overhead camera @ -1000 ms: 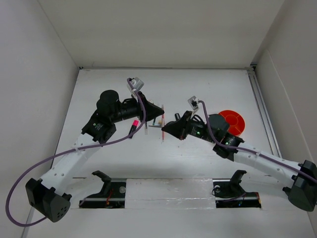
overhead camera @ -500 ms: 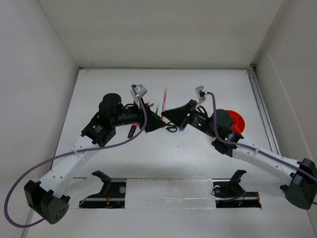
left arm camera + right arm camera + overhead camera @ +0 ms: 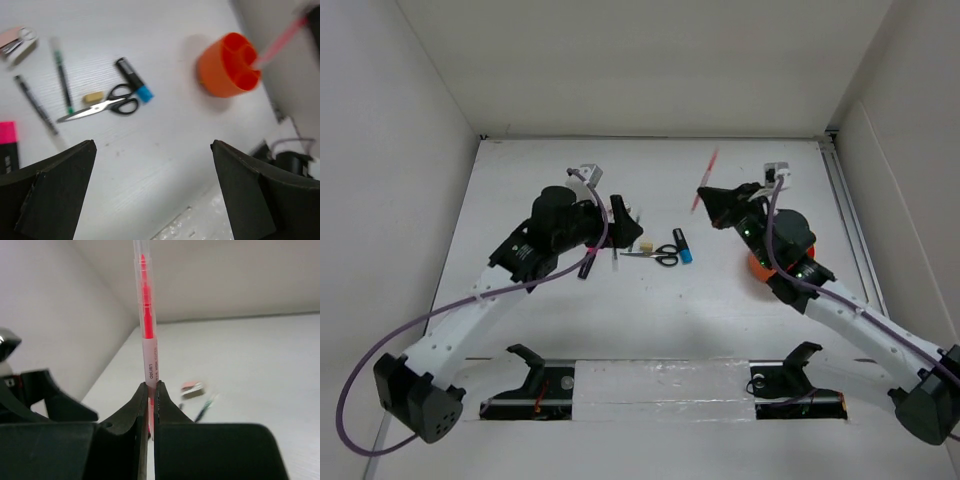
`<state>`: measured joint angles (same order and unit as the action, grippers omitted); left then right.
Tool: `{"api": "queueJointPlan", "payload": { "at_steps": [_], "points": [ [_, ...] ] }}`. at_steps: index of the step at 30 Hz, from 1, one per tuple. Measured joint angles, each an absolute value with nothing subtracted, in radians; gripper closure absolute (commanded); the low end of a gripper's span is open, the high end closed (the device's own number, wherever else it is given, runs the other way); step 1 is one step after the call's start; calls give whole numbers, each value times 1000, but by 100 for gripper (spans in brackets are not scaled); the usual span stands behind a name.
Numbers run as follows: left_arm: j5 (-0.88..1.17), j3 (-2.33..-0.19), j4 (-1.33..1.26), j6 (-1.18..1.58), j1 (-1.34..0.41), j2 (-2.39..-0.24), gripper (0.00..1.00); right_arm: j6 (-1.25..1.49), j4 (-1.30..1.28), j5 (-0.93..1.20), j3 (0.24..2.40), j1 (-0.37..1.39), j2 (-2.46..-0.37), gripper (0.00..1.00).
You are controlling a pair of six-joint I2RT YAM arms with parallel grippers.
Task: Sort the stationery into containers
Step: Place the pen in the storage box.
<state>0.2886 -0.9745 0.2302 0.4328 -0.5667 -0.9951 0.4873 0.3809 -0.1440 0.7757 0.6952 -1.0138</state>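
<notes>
Found left gripper [image 3: 620, 214] raised above the table [image 3: 165, 165] at 10 o'clock of the black-handled scissors [image 3: 655, 255], jaws spread wide, nothing between them. Confirmed in left wrist view: both fingers [image 3: 55, 192] frame bare surface.

Found right gripper [image 3: 704, 196] at 1 o'clock of the scissors, jaws pressed together on the red pen [image 3: 707, 176]. Seen in right wrist view standing straight up out of the fingertips [image 3: 141, 395], pinched near its lower end.

Logged scissors lying flat near table centre, blades toward 9 o'clock. Logged small tan eraser [image 3: 644, 246] just beside the blades at 12 o'clock. Logged black marker with blue cap [image 3: 682, 245] just beside the handles at 3 o'clock, cap toward 6 o'clock. Logged black marker with pink cap [image 3: 588, 262] at 9 o'clock of the scissors, partly under the left arm, with thin dark pens [image 3: 62, 80] between it and the scissors.

Noted orange cup [image 3: 757, 268] at 3 o'clock of the black marker with blue cap, apart from it and mostly hidden by the right arm. Saw its inner compartments in left wrist view.
</notes>
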Motion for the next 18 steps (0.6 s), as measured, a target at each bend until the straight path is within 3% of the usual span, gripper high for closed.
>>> {"api": "queueJointPlan", "payload": {
  "at_steps": [7,18],
  "points": [
    [44,-1022,387,448,-564,-1151,0,409,331,-324,670,461,-807,100],
    [30,-1021,387,447,-564,-1064,0,408,144,-509,604,221,-752,100]
  ]
}}
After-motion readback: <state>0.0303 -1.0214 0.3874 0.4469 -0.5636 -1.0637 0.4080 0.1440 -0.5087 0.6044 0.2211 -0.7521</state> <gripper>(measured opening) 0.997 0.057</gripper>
